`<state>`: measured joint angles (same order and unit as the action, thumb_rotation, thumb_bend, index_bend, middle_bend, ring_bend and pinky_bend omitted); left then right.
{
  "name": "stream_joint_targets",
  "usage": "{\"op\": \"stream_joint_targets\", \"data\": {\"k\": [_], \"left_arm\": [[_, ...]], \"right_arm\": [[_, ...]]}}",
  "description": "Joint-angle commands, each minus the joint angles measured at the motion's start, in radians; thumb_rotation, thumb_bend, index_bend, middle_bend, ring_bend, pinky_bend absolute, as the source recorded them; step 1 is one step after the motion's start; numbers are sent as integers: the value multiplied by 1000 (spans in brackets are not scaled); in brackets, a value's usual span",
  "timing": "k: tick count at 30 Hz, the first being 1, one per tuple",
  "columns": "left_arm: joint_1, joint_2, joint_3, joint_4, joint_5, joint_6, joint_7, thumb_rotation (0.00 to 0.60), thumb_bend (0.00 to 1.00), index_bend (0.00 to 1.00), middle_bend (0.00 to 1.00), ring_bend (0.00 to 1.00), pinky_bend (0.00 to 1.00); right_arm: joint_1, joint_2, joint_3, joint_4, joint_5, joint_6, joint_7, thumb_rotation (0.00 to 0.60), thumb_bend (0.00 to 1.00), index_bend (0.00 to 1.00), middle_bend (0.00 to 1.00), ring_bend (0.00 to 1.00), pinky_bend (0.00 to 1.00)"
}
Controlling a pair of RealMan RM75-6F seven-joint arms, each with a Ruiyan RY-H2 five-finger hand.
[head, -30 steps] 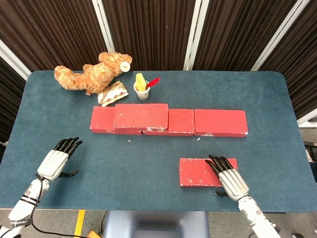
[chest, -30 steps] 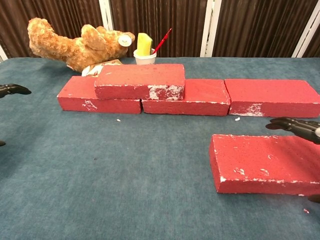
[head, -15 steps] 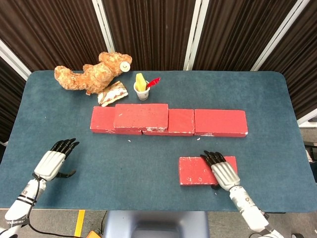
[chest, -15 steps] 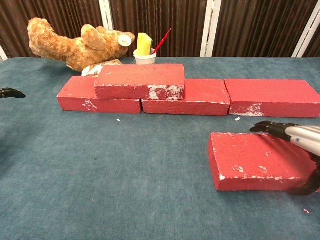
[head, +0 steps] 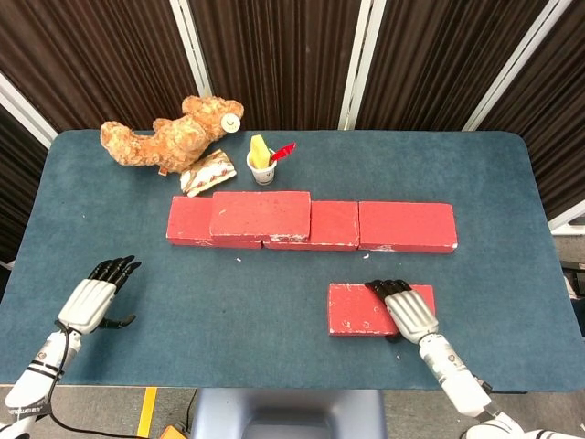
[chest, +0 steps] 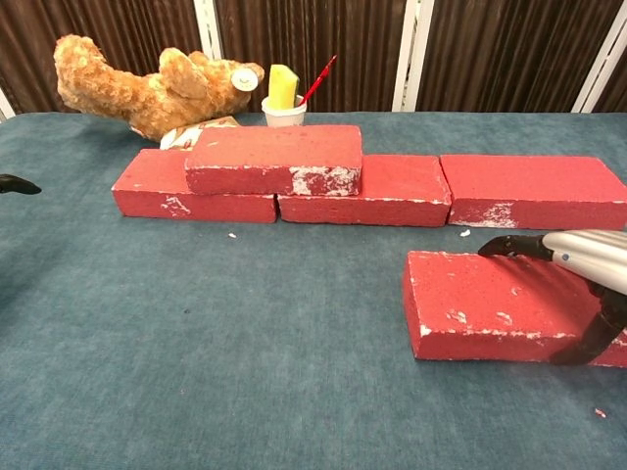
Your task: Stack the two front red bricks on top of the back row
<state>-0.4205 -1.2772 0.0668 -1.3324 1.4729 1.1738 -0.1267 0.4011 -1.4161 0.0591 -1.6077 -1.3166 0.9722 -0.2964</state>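
Three red bricks form the back row across the middle of the table. A fourth red brick lies on top of the row's left part. One front red brick lies near the front right. My right hand grips its right half, fingers flat over the top to the far edge and thumb against the near face. My left hand hovers open at the front left, holding nothing; the chest view shows only a fingertip.
A brown teddy bear lies at the back left. Beside it are a snack packet and a white cup with yellow and red items. Blue cloth covers the table.
My right hand slid further over the front brick and its thumb closed on the near face; the brick shifted slightly back, toward the row. My left hand drew back toward the near left edge.
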Motion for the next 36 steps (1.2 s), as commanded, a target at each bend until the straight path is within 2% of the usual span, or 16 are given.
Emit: {"op": "stream_joint_targets", "data": {"k": [1, 4, 6, 8, 13, 18, 23, 27, 36], "left_arm": [[14, -2, -2, 1, -2, 12, -4, 600, 206, 0, 0, 0, 81], [52, -8, -5, -1, -8, 62, 14, 600, 208, 0, 0, 0, 77], [101, -25, -3, 0, 4, 149, 56, 600, 209, 0, 0, 0, 67], [138, -40, 3, 7, 4, 193, 66, 600, 209, 0, 0, 0, 62], [153, -32, -18, -11, -27, 188, 122, 600, 211, 0, 0, 0, 55], [143, -36, -58, -3, -40, 187, 134, 600, 219, 0, 0, 0, 49], [136, -36, -74, 6, -43, 185, 138, 600, 226, 0, 0, 0, 47], [131, -46, -95, 45, -60, 168, 130, 600, 229, 0, 0, 0, 47], [129, -56, -106, 75, -65, 142, 115, 600, 230, 0, 0, 0, 47]], "right_arm": [[12, 19, 19, -16, 4, 13, 0, 600, 208, 776, 599, 495, 591], [25, 54, 51, -29, 5, 33, 10, 600, 207, 776, 599, 495, 591], [44, 94, 91, -45, 48, 22, 17, 600, 208, 776, 599, 496, 591], [63, 134, 123, -65, 71, 15, 13, 600, 208, 776, 599, 496, 591], [139, 225, 211, -86, 107, -36, 46, 600, 208, 776, 599, 496, 588], [250, 246, 275, -23, 190, -134, 34, 600, 209, 776, 600, 496, 585], [287, 231, 284, 20, 215, -163, 27, 600, 209, 776, 599, 496, 585], [410, 127, 282, 236, 301, -283, 5, 600, 210, 776, 600, 496, 583], [462, 18, 240, 429, 293, -351, 103, 600, 210, 776, 599, 496, 577]]}}
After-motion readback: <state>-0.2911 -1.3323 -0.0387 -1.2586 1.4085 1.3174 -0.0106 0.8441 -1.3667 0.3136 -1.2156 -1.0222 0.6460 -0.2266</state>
